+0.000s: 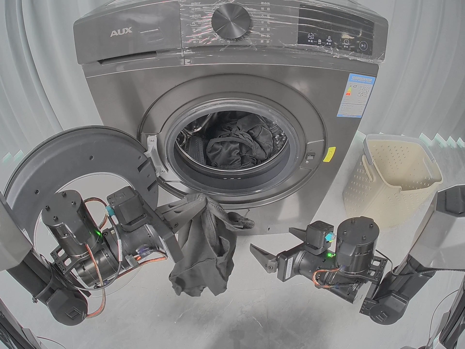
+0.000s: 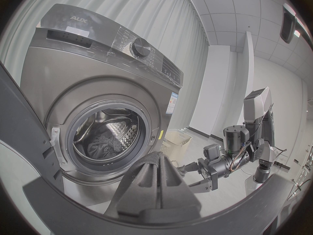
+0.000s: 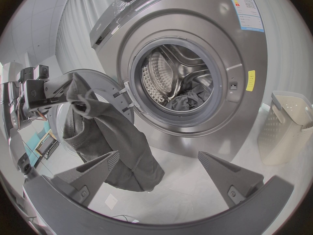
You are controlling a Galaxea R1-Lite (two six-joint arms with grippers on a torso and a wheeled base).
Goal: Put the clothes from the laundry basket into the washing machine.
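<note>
The grey washing machine (image 1: 227,98) stands with its round door (image 1: 82,166) swung open to the left. Dark clothes (image 1: 237,141) lie inside the drum (image 3: 177,82). My left gripper (image 1: 193,204) is shut on a dark grey garment (image 1: 203,248) that hangs below and in front of the drum opening, above the floor. In the left wrist view the fingers (image 2: 146,180) pinch the cloth (image 2: 156,157). My right gripper (image 1: 259,258) stands open and empty low to the right of the garment. The cream laundry basket (image 1: 395,180) sits on the floor right of the machine.
Pale curtains (image 1: 426,49) hang behind the machine. The open door (image 3: 107,92) juts out on the left side beside my left arm. Bare grey floor (image 1: 271,311) spreads in front of the machine between the two arms.
</note>
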